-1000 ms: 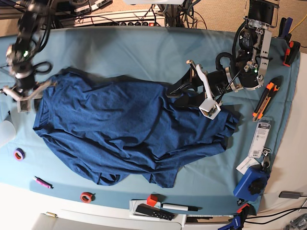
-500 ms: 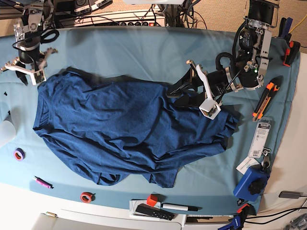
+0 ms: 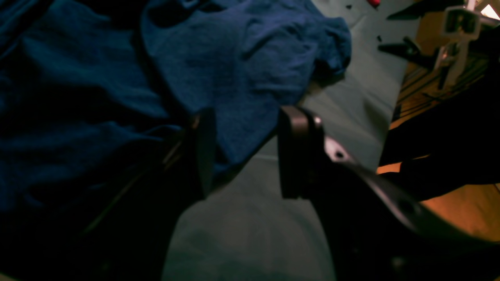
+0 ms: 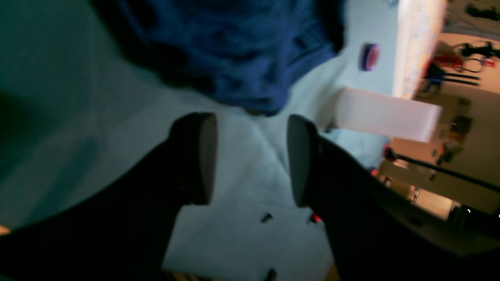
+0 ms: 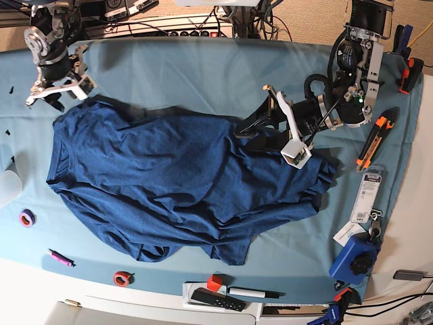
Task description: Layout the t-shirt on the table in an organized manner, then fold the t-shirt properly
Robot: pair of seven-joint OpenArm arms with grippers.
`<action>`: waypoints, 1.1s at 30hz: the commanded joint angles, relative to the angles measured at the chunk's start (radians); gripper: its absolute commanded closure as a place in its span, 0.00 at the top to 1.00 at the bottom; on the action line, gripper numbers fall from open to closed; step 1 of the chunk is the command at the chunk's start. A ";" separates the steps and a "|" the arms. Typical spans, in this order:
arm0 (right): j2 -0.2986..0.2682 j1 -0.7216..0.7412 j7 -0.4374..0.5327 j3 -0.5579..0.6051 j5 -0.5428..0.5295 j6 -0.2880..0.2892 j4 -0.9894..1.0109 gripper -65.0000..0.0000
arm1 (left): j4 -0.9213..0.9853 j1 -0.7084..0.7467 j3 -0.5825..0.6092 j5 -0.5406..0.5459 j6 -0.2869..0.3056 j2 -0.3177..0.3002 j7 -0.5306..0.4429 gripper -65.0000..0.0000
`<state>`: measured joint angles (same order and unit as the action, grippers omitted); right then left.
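The dark navy t-shirt (image 5: 183, 179) lies crumpled and wrinkled across the middle of the table (image 5: 203, 68), which is draped in light teal cloth. My left gripper (image 5: 281, 125) hovers over the shirt's upper right edge. In the left wrist view the left gripper (image 3: 244, 156) is open, with the edge of the t-shirt (image 3: 234, 78) showing in the gap between its fingers. My right gripper (image 5: 59, 91) stands open at the far left corner, well above the table near the shirt's corner. In the right wrist view the right gripper (image 4: 250, 156) has only teal cloth between its fingers, and the t-shirt (image 4: 234, 50) lies beyond them.
An orange box cutter (image 5: 373, 139), a label packet (image 5: 367, 196) and a blue tool (image 5: 353, 257) lie along the right edge. Tape rolls (image 5: 27, 218) (image 5: 122, 277), a pink marker (image 5: 61, 258), a red cube (image 5: 214, 282) and a remote (image 5: 216, 298) sit near the front.
My right gripper let go of the shirt's left edge, moved toward the far left corner and opened wider. The left arm and the shirt have not moved.
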<state>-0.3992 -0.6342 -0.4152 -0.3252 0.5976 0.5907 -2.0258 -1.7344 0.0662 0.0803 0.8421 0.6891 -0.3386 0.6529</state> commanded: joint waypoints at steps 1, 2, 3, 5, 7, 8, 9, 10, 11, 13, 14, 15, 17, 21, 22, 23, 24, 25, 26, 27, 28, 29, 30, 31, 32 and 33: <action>-0.027 0.000 -0.009 0.009 0.005 -0.036 0.014 0.49 | -0.015 -0.014 -0.004 0.024 0.009 -0.005 -0.025 0.41; -0.038 0.000 -0.015 0.027 0.006 -0.061 0.043 0.50 | -0.015 -0.014 -0.004 0.024 0.009 -0.005 -0.026 0.41; -0.048 0.004 -0.024 0.047 0.006 -0.089 0.073 0.50 | -0.015 -0.014 -0.004 0.024 0.009 -0.005 -0.026 0.41; -0.059 0.025 -0.035 0.083 0.022 -0.131 0.134 0.50 | -0.015 -0.014 -0.004 0.024 0.009 -0.005 -0.026 0.41; -0.064 0.055 -0.042 0.119 0.041 -0.167 0.186 0.50 | -0.015 -0.014 -0.004 0.024 0.009 -0.005 -0.026 0.41; -0.064 0.071 -0.041 0.133 0.047 -0.183 0.204 0.50 | -0.015 -0.014 -0.004 0.024 0.009 -0.005 -0.026 0.41; -0.064 0.088 -0.041 0.148 0.047 -0.190 0.217 0.50 | -0.015 -0.014 -0.004 0.024 0.009 -0.005 -0.026 0.41; -0.064 0.106 -0.042 0.162 0.047 -0.192 0.225 0.50 | -0.015 -0.014 -0.004 0.024 0.009 -0.005 -0.026 0.41; -0.064 0.123 -0.042 0.175 0.047 -0.192 0.228 0.50 | -0.015 -0.014 -0.004 0.024 0.009 -0.005 -0.026 0.41; -0.064 0.156 -0.044 0.200 0.047 -0.192 0.228 0.50 | -0.015 -0.014 -0.004 0.024 0.009 -0.005 -0.025 0.41; -0.064 0.174 -0.045 0.211 0.047 -0.192 0.228 0.50 | -0.015 -0.014 -0.004 0.024 0.009 -0.005 -0.025 0.41; -0.064 0.189 -0.046 0.218 0.047 -0.192 0.228 0.50 | -0.015 -0.014 -0.004 0.024 0.009 -0.005 -0.025 0.41; -0.064 0.215 -0.051 0.228 0.047 -0.191 0.228 0.50 | -0.015 -0.014 -0.004 0.020 0.009 -0.005 -0.025 0.41; -0.064 0.233 -0.064 0.228 0.047 -0.183 0.228 0.50 | -0.015 -0.014 -0.004 -0.011 0.009 -0.005 -0.026 0.41; -0.064 0.232 -0.064 0.228 0.047 -0.183 0.228 0.50 | -0.015 -0.014 -0.004 -0.020 0.009 -0.005 -0.026 0.41; -0.064 0.232 -0.068 0.228 0.047 -0.183 0.229 0.50 | -0.015 -0.014 -0.004 -0.024 0.009 -0.005 -0.026 0.41; -0.064 0.232 -0.071 0.228 0.047 -0.183 0.231 0.50 | -0.015 -0.016 -0.004 -0.026 0.009 -0.006 -0.025 0.41; -0.064 0.233 -0.071 0.228 0.047 -0.183 0.237 0.50 | -0.015 -0.017 -0.004 -0.029 0.009 -0.008 -0.026 0.41; -0.064 0.232 -0.072 0.228 0.046 -0.183 0.242 0.47 | -0.015 -0.019 -0.004 -0.028 0.009 -0.012 -0.025 0.41; -0.064 0.233 -0.075 0.228 0.046 -0.183 0.251 0.39 | -0.015 -0.022 -0.005 -0.032 0.009 -0.016 -0.026 0.41; -0.065 0.232 -0.079 0.228 0.046 -0.183 0.258 0.28 | -0.015 -0.026 -0.005 -0.043 0.009 -0.020 -0.025 0.41; -0.065 0.232 -0.080 0.228 0.046 -0.183 0.264 0.16 | -0.015 -0.032 -0.005 -0.061 0.009 -0.028 -0.025 0.41; -0.066 0.232 -0.080 0.228 0.046 -0.183 0.269 0.05 | -0.015 -0.042 -0.005 -0.088 0.009 -0.037 -0.025 0.41; -0.066 0.232 -0.082 0.228 0.047 -0.183 0.272 0.00 | -0.015 -0.052 -0.005 -0.117 0.009 -0.049 -0.026 0.41; -0.066 0.232 -0.082 0.228 0.047 -0.183 0.273 0.00 | -0.015 -0.064 -0.005 -0.150 0.009 -0.063 -0.026 0.43; -0.066 0.233 -0.080 0.228 0.047 -0.183 0.273 0.00 | -0.015 -0.079 -0.005 -0.184 0.009 -0.080 -0.026 0.45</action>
<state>-0.4488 -0.4068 -0.4992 -0.0887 0.6357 0.4191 -1.7397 -1.7344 0.0044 0.0803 0.6357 0.6914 -0.4080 0.6540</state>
